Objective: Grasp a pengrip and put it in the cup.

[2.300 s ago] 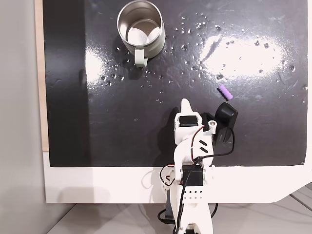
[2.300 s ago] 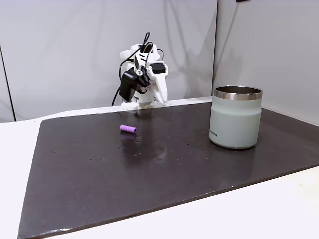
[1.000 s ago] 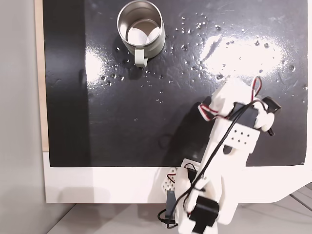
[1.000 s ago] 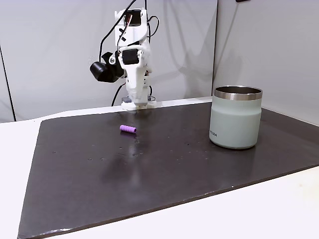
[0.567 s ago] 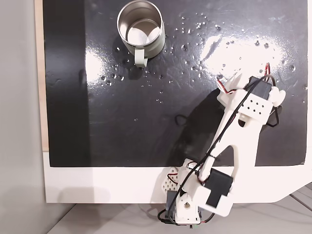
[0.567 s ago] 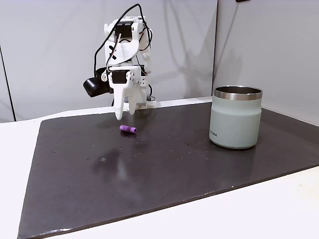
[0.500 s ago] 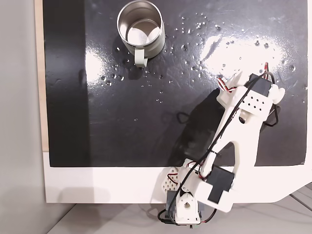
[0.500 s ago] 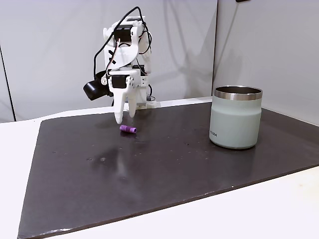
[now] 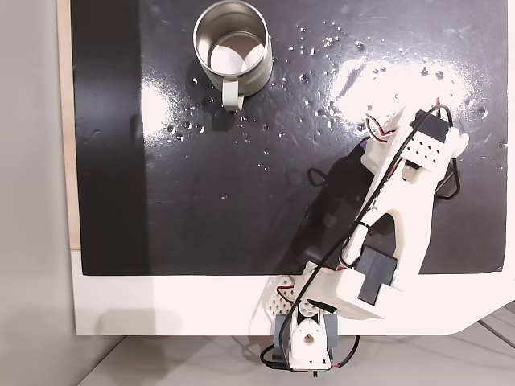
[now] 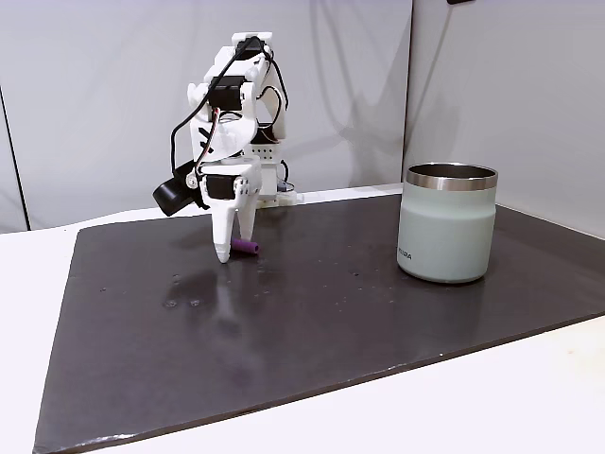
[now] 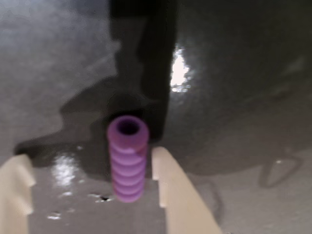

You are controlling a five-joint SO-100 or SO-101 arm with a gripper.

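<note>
Purple pengrip (image 11: 127,158) between parted claw (image 11: 92,178) tips

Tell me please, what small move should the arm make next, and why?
Probably close the jaws. In the wrist view the pengrip lies on the mat between the two open fingers, nearer the right one, so the gripper already brackets it. In a fixed view the fingertips reach down to the mat beside the pengrip, far from the cup.

Bare mat (image 10: 312,312) btwn arm & cup (image 10: 447,224)
</note>
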